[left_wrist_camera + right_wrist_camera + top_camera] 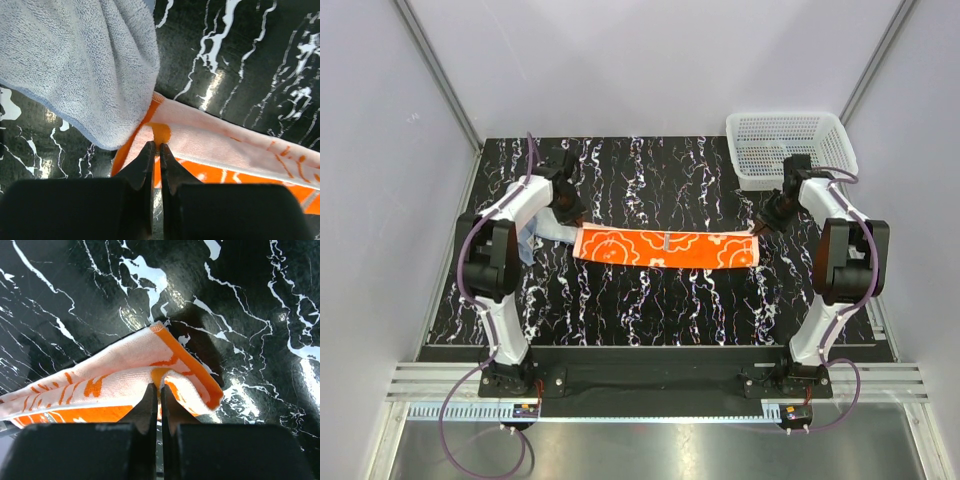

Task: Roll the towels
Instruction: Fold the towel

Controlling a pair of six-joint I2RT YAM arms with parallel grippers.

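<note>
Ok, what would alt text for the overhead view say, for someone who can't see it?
An orange towel lies stretched across a marbled table, the left gripper and right gripper each shut on one end. A white basket sits at the far right corner.

The overhead camera sat high and well back on the near side of the bright orange terry towel (665, 248), looking down and forward from far enough to take in the whole black white-veined marble tabletop (650, 300). The left wrist camera peered steeply down past its own black left gripper (156, 145), very close to that towel's left end (225, 150). The right wrist camera did likewise past the right gripper (158, 386) at the towel's right end (100, 385). All three views shared the bright orange terry towel and the tabletop just beside it.
</note>
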